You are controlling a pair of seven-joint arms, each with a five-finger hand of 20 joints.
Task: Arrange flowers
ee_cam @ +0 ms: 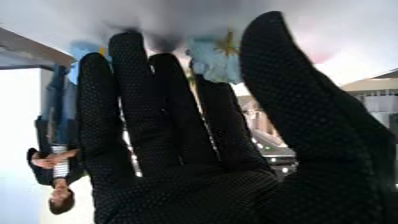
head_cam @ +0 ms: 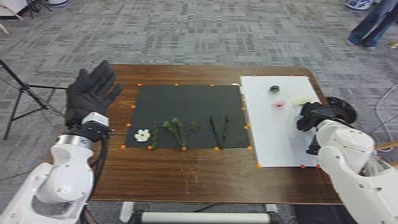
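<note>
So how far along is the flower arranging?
Apparently partway: the white flower and green sprigs lie on the black mat. Nothing is clearly in hand; the right hand is at a blue flower. That one and the pink flower on the white board presumably remain.

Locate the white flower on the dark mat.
In the head view, the white flower lies near the dark mat's near left corner, just left of a thin green sprig.

white flower (head_cam: 142, 135), charcoal mat (head_cam: 188, 105), brown table (head_cam: 178, 175)
</note>
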